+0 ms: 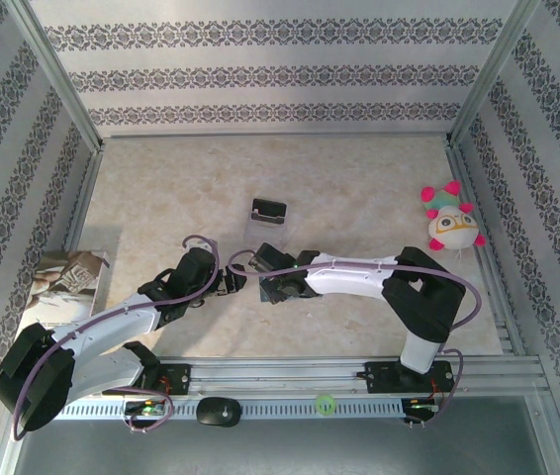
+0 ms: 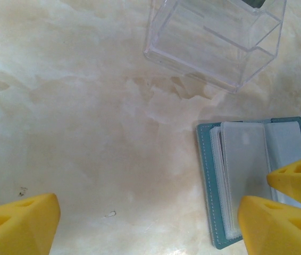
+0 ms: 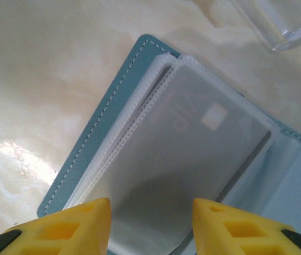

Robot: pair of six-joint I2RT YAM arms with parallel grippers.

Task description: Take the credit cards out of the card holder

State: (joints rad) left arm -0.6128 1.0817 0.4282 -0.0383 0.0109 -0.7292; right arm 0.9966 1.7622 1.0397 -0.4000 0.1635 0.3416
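Teal card holder (image 2: 206, 180) is lying open and flat on the marble-look table (image 2: 76, 117), about mid-table and just in front of the clear plastic stand (image 2: 214, 37), with both arms crowded over it. So here's what I'd worry about.

The right gripper (image 3: 150, 212) sits low over the near end of the frosted sleeves (image 3: 140, 119), jaws part-way apart and nothing pinched between them that I can see. The card (image 3: 193, 138) with "VIP" on it is tucked inside the top sleeve. My guess is that a pinch from here catches sleeve and card together, since the plastic wraps the card edge. Then the whole holder comes up with it, or the card just slips, because that film looks slick.

The left gripper (image 2: 148, 212) is spread wide and holding nothing. One of its fingers hangs over the holder's near corner, but I can't tell if it's pressing down. If it isn't, nothing anchors the holder. It looks light and the table looks smooth, so any pull probably drags it along.

Other stuff:
- The sleeves are stacked, so it'd be easy to grab two layers.
- In the top view the two grippers are nearly touching, so a bump seems likely.
- The stand is close enough to get shoved if the holder slides that way.
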